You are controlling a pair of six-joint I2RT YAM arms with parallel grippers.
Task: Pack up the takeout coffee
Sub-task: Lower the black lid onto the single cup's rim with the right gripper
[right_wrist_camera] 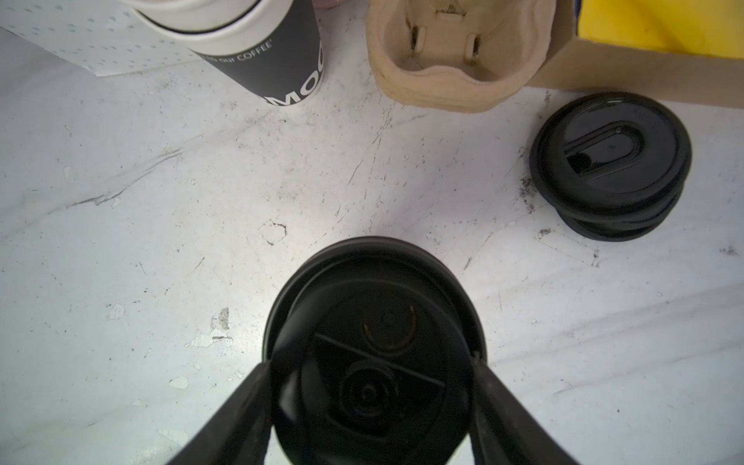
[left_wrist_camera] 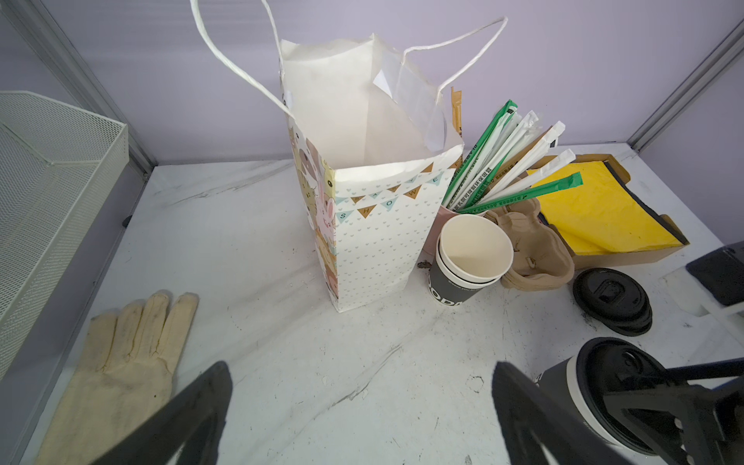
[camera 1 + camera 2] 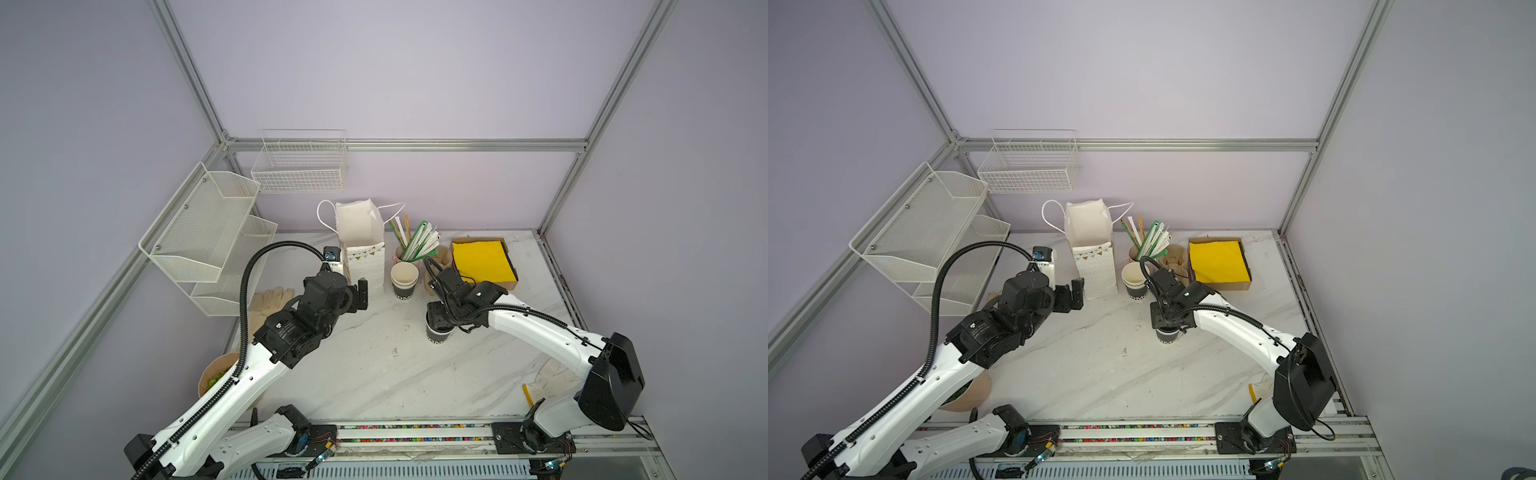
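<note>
Both top views: takeout coffee (image 3: pixel 437 338) (image 3: pixel 1166 336) upright in the middle of the table (image 3: pixel 374 374), wedged right between the right fingers (image 3: pixel 432 322) (image 3: pixel 1160 322). Left fingers (image 3: pixel 363 291) (image 3: pixel 1077 291) spread wide and empty over by the paper bag (image 3: pixel 365 266), well apart from the cup.

Left wrist view: cup just beside one splayed left finger; black paper wall, white band, domed black plastic lid (image 2: pixel 616 370).

Right wrist view: straight down onto that glossy round lid, right fingers clamped against its rim on both sides. Stack of spare lids (image 1: pixel 608 161) and a lumpy pulp carrier (image 1: pixel 443 80) farther off on scuffed marble.
</note>
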